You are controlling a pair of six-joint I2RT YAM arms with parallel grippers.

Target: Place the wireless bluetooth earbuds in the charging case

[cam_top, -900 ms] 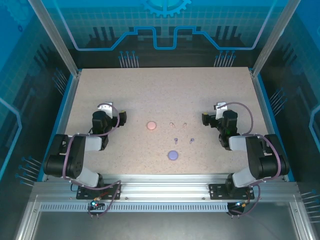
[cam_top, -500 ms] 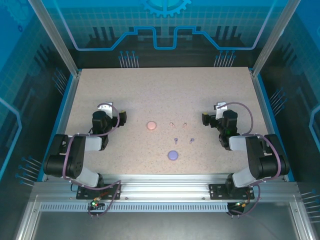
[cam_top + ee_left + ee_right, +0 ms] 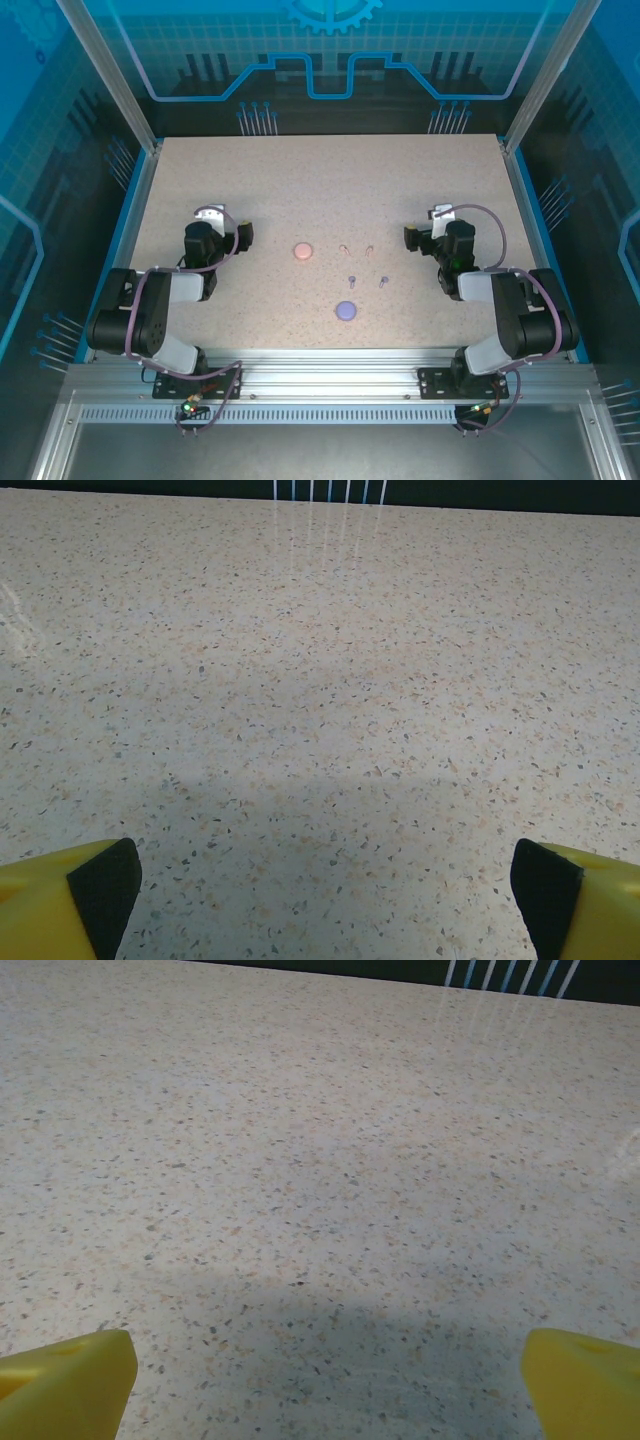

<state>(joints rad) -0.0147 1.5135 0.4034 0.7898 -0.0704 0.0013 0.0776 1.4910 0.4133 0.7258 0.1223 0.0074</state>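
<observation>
Four earbuds lie loose in the middle of the speckled counter point(image 3: 330, 180), between the two arms, and neither arm touches them. The two pink earbuds point(image 3: 345, 249) sit side by side, a little apart, just to the right of the round pink case point(image 3: 303, 251). The two purple earbuds point(image 3: 352, 279) lie closer to the arms' bases, also side by side, just beyond the round purple case point(image 3: 346, 311). No bud is in a case. From above they are too small to tell how each one is turned, or whether either case is open. The left arm point(image 3: 150, 305) is folded at the left of the counter, with its wrist well apart from the pink case. The right arm point(image 3: 510, 310) is folded the same way at the right, its wrist well clear of the nearest bud. In the left wrist view the left fingers point(image 3: 100, 885), yellow with black pads, stand spread wide at the two bottom corners, with bare counter between them and nothing in their grasp. In the right wrist view the right fingers point(image 3: 60, 1385) are just as wide apart and also empty, low over the counter and pointing toward its far edge.
</observation>
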